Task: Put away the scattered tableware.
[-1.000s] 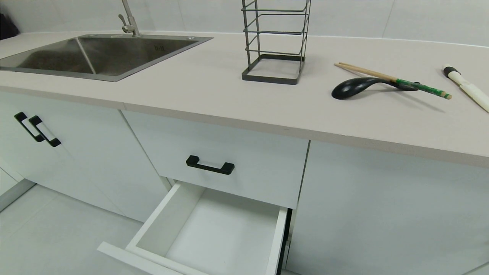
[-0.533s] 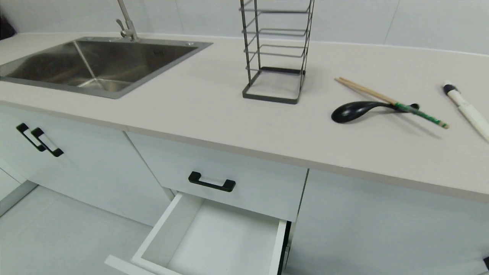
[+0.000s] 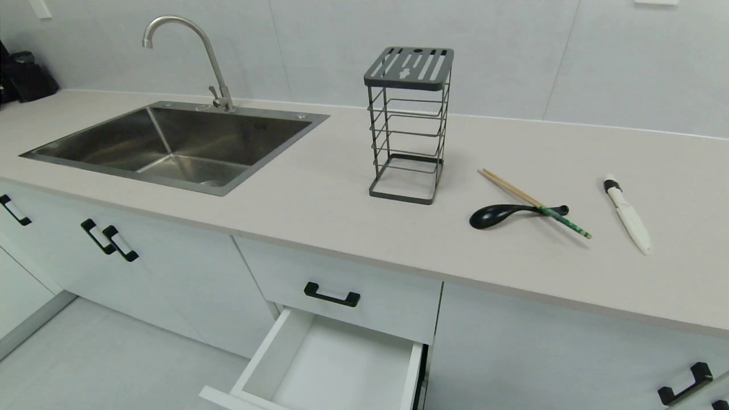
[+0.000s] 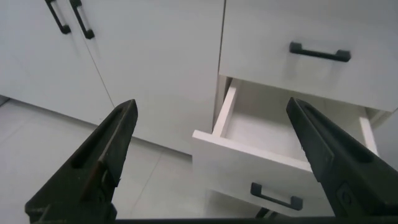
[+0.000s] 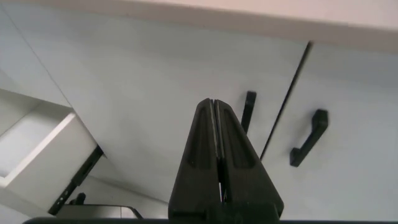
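Observation:
On the counter's right part lie a black spoon (image 3: pixel 501 214), a pair of wooden chopsticks (image 3: pixel 532 201) with green ends resting across its handle, and a white knife (image 3: pixel 626 212) with a black band. A dark wire rack (image 3: pixel 409 125) stands left of them. Below the counter the lower drawer (image 3: pixel 324 367) is pulled out, white inside, also seen as the open drawer (image 4: pixel 273 130) in the left wrist view. My left gripper (image 4: pixel 214 112) hangs open in front of that drawer, low before the cabinets. My right gripper (image 5: pixel 214 115) is shut with nothing in it, facing cabinet doors under the counter.
A steel sink (image 3: pixel 171 142) with a curved tap (image 3: pixel 188 51) takes up the counter's left. A shut drawer with a black handle (image 3: pixel 331 295) sits above the open one. Cabinet doors with black handles (image 3: pixel 108 242) flank it; two handles (image 5: pixel 308 137) face the right gripper.
The head camera has tilted up and pulled back: the whole counter, rack top and tap now show, and the drawer sits lower in view. The tableware has not moved.

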You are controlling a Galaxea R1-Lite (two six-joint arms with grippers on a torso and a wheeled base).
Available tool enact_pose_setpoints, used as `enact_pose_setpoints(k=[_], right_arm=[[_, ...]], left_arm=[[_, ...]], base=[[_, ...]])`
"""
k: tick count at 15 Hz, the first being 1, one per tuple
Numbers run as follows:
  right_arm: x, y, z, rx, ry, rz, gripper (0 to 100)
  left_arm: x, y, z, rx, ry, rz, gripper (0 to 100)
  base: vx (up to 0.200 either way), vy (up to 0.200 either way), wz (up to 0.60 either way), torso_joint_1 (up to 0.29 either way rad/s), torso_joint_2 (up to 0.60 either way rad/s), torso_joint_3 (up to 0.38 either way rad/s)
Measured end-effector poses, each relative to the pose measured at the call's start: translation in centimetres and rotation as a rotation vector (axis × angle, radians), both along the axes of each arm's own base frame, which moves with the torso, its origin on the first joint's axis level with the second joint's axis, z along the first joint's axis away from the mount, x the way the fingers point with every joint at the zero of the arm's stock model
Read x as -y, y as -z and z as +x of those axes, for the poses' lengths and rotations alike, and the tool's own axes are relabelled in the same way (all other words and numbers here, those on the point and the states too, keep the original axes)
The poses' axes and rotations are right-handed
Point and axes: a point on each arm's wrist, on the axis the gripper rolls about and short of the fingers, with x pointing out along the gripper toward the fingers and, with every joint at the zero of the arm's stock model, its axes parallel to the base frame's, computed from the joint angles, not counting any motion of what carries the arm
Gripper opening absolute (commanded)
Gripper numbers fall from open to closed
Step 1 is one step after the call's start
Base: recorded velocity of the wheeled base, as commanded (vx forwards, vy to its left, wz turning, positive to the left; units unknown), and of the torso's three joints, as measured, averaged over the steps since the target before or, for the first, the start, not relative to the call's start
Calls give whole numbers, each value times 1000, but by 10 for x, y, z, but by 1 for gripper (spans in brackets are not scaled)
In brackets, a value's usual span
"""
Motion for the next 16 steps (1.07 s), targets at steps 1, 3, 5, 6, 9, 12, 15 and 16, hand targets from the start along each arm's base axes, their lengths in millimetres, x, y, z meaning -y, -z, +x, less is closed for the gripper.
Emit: enact_pose_setpoints(k=[1,3,5,6,9,12,15,16], right_arm=[[0,0,0,0,0,1,0],[0,0,0,0,0,1,0],[0,0,0,0,0,1,0],[0,0,0,0,1,3,0],[0,0,0,0,1,3,0],[0,0,0,0,0,0,0],[0,0,0,0,-2,0,0],[0,0,0,-2,-4,0,0]], left_arm=[[0,0,0,0,0,0,100],[0,0,0,-1,0,0,100],[0,0,0,0,0,0,100],[0,0,0,0,0,0,100],[0,0,0,0,0,0,100],[0,0,0,-1,0,0,100],[0,0,0,3,0,0,100],[0,0,0,0,0,0,100]], base=[[0,0,0,427,-486,-227],[0,0,0,366,-488,-242],[0,0,0,295,-520,-241],[0,0,0,286,-525,-256],[0,0,0,277,-531,-256],[0,0,0,286,-557,-259],[0,0,0,263,-509,-246],[0,0,0,110,-207,-90]])
